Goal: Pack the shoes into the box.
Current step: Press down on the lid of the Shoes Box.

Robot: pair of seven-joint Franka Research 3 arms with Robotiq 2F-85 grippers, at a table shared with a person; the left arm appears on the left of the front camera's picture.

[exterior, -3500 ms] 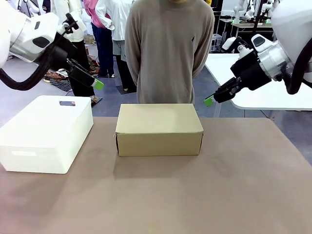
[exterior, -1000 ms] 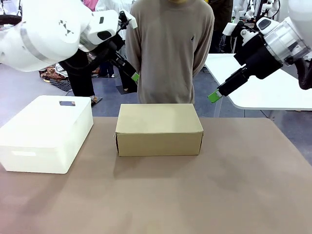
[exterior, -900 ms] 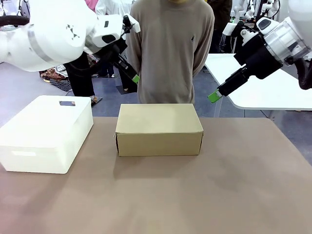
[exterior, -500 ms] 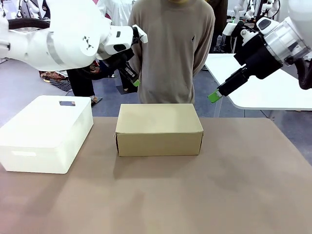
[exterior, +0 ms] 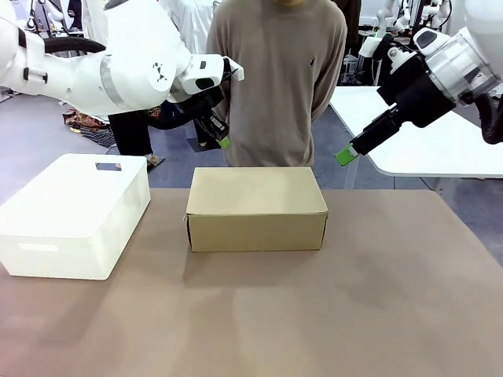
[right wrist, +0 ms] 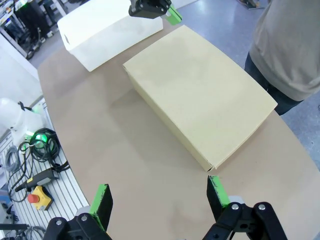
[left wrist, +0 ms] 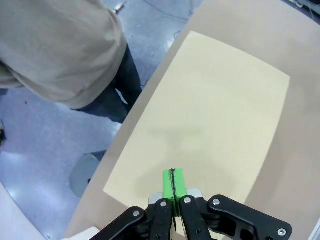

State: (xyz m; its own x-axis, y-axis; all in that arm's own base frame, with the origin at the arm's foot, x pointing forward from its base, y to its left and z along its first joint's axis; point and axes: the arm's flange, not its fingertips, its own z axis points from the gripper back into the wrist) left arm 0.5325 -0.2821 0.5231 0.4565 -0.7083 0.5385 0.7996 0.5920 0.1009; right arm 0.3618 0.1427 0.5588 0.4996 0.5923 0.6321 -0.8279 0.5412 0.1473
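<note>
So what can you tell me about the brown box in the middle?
The brown box is plain tan cardboard, a rectangle with its flat lid shut. It sits flat on the brown table, in front of the person standing at the far side. A white box sits apart on one side. Nothing touches it; the left gripper hovers shut above its back corner.

Bright, even overhead light; soft shadow falls on the table in front of the cardboard shoebox. Below the left gripper focus stays sharp. Wrist views bend at edges.
</note>
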